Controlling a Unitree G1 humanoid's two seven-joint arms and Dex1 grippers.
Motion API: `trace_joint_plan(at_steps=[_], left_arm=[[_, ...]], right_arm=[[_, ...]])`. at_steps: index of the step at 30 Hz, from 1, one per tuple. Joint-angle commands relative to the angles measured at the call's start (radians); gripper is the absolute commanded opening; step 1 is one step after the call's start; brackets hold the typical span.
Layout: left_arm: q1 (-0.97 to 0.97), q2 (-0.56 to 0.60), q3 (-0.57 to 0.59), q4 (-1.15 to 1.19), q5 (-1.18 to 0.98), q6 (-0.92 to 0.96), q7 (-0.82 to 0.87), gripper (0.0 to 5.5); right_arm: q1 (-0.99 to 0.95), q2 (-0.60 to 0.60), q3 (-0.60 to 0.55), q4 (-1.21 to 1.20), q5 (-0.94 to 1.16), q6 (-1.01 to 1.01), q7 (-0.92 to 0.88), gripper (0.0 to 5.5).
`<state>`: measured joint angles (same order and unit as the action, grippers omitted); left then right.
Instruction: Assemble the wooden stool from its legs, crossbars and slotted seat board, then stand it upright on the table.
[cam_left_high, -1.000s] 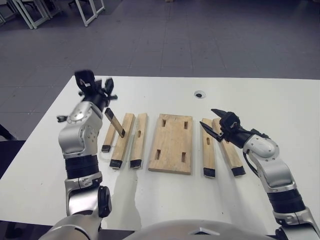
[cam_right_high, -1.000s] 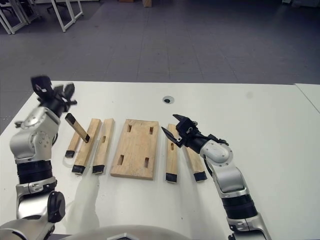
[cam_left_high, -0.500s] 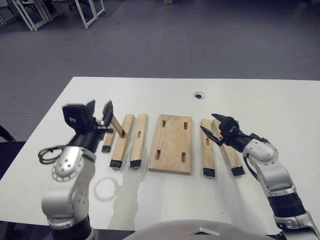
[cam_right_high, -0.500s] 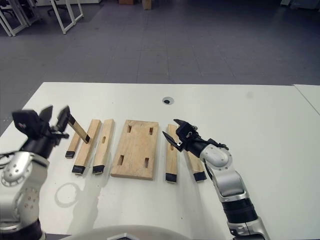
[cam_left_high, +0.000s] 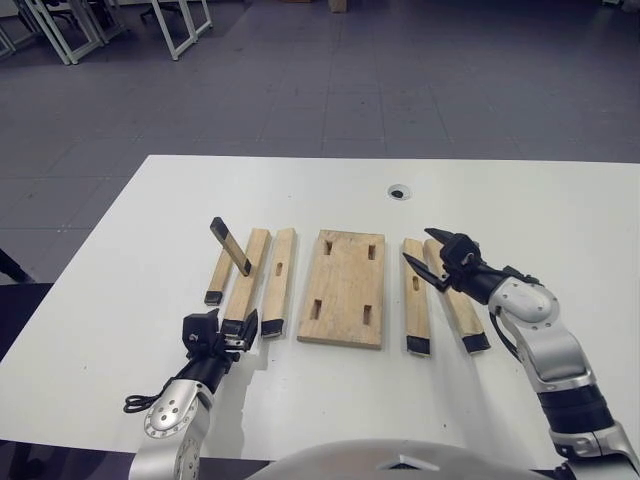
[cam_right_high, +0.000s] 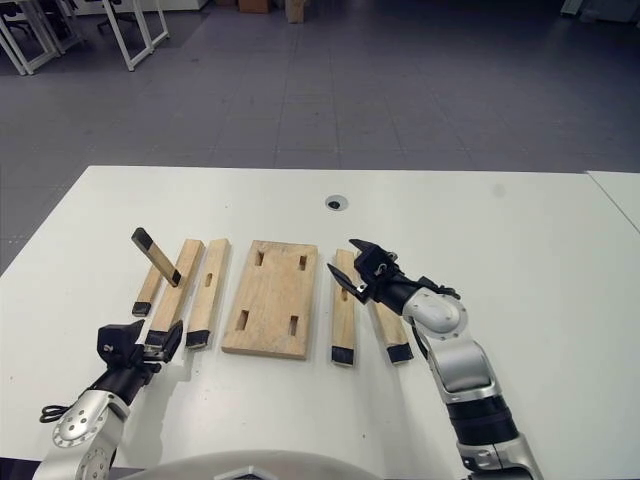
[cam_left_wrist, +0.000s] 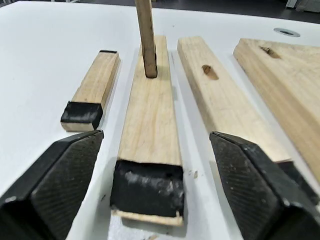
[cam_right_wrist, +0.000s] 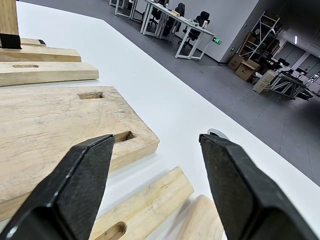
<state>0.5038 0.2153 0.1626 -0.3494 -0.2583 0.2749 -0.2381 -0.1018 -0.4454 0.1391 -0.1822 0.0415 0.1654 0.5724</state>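
Observation:
The slotted seat board (cam_left_high: 343, 286) lies flat mid-table. To its left lie a leg (cam_left_high: 278, 278), a leg (cam_left_high: 244, 282) with a short crossbar (cam_left_high: 230, 245) standing tilted in its slot, and a short piece (cam_left_high: 216, 277). Two more legs (cam_left_high: 416, 294) (cam_left_high: 456, 300) lie to the right of the board. My left gripper (cam_left_high: 220, 331) is open, low over the table at the black near end of the slotted leg (cam_left_wrist: 150, 120). My right gripper (cam_left_high: 428, 255) is open, hovering above the far ends of the right legs, empty. The right wrist view looks over the board's corner (cam_right_wrist: 50, 130).
A round cable hole (cam_left_high: 400, 190) sits in the white table (cam_left_high: 560, 210) beyond the parts. Bare tabletop stretches to the far right and along the front edge. Desks and chairs stand on the floor far behind.
My left arm came down from high over the table's left side to low near the front edge, at the legs' black ends. The right gripper barely moved.

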Motion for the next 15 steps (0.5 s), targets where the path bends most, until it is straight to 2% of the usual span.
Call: trace_joint_plan(at_steps=[1,2,9,13,15], left_arm=[[-0.032,0.010,0.008,0.063,0.018,-0.013,-0.004,3.94],[-0.040,0.011,0.008,0.077,0.018,-0.012,-0.006,3.94],[-0.081,0.033,-0.025,0.132,0.064,0.016,-0.002,2.95],[-0.085,0.037,-0.042,0.150,0.092,0.021,0.004,2.12],[-0.108,0.041,-0.042,0.141,0.095,0.028,0.007,2.07]], right_arm=[[-0.013,-0.013,-0.006,0.000,-0.006,-0.001,0.007,3.11],[-0.013,-0.013,-0.006,0.000,-0.007,-0.002,0.007,3.11],[-0.018,-0.012,-0.007,0.003,-0.010,-0.003,0.005,3.11],[-0.030,-0.008,-0.015,0.005,-0.004,0.000,0.002,3.11],[-0.046,0.005,-0.033,0.007,0.021,0.021,-0.004,3.11]])
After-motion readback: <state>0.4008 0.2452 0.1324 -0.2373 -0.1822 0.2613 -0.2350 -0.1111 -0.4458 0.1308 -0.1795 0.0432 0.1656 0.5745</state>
